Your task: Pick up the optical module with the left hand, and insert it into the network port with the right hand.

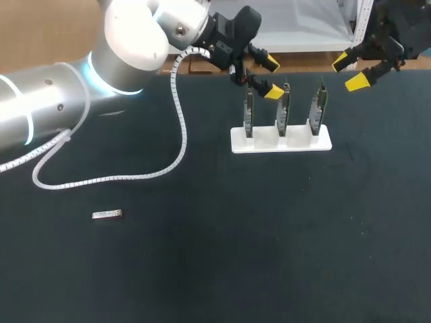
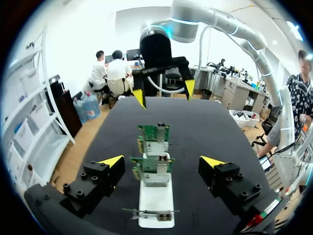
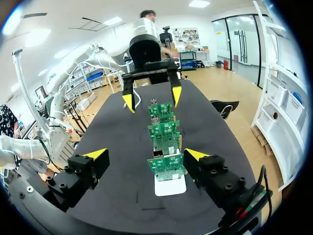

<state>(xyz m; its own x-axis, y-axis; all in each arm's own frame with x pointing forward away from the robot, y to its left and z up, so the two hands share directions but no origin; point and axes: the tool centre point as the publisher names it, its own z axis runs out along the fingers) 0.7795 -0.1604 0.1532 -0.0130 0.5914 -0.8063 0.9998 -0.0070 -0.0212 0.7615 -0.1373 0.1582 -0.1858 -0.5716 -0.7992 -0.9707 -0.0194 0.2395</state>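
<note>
1. The optical module (image 1: 106,214) is lying flat on the black table (image 1: 222,262), with its long axis running side to side in the head view. It is sitting well apart from both grippers.
2. The left gripper (image 1: 271,77) is hovering just above the left end of the board row, its fingers standing wide apart and holding nothing.
3. The right gripper (image 1: 350,71) is hanging past the row's right end, likewise spread and empty.
4. The white holder (image 1: 236,142) is carrying three green circuit boards (image 1: 283,111) standing upright in a line.
</note>
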